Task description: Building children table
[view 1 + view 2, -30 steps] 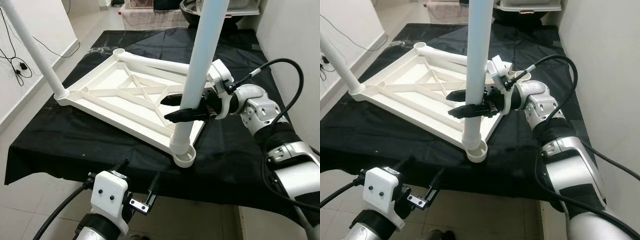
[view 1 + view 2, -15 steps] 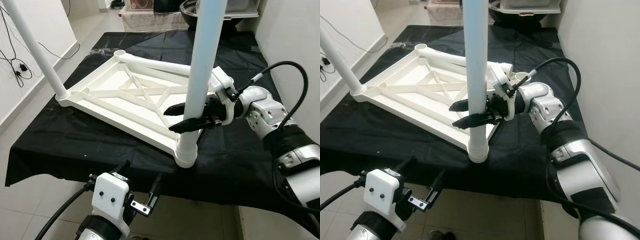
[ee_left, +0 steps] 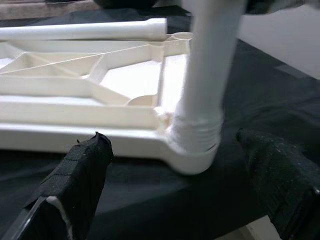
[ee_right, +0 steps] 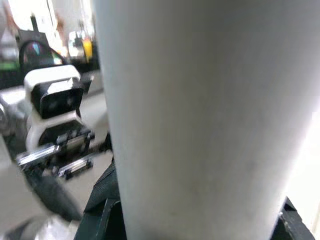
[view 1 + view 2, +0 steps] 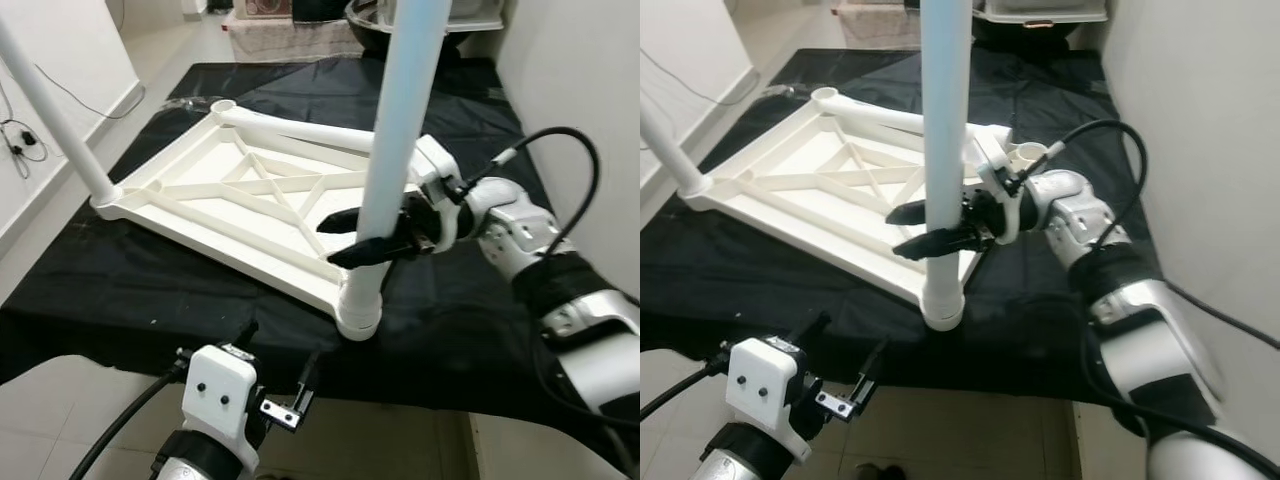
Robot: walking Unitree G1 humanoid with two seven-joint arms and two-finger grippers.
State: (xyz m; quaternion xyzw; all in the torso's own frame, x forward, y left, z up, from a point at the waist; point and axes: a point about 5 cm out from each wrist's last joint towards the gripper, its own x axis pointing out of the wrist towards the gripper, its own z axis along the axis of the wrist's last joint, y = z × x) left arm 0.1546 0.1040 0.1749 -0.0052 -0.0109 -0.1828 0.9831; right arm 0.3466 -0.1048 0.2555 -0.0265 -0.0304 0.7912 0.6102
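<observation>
Since a second ago the tall white plastic table leg (image 5: 398, 120) has dropped into the near corner socket (image 5: 358, 322) of the upturned white plastic tabletop with ribbed underside (image 5: 230, 190), which a second back stood open beside the leg's foot. That tabletop lies underside-up on the black cloth-covered surface (image 5: 120, 290), one leg upright at its left corner (image 5: 60, 120) and another lying flat along its far edge (image 5: 300, 128). The right gripper (image 5: 352, 235) clasps the upright leg low down, one black finger on each side of it. The left gripper (image 5: 275, 385) hovers at the cloth's near edge, fingers spread and empty — pointed at the socket. I judge the seating uncertain: the socket sits at the cloth's very edge, so any sideways pull on release could tip the leg or drag the tabletop off.
</observation>
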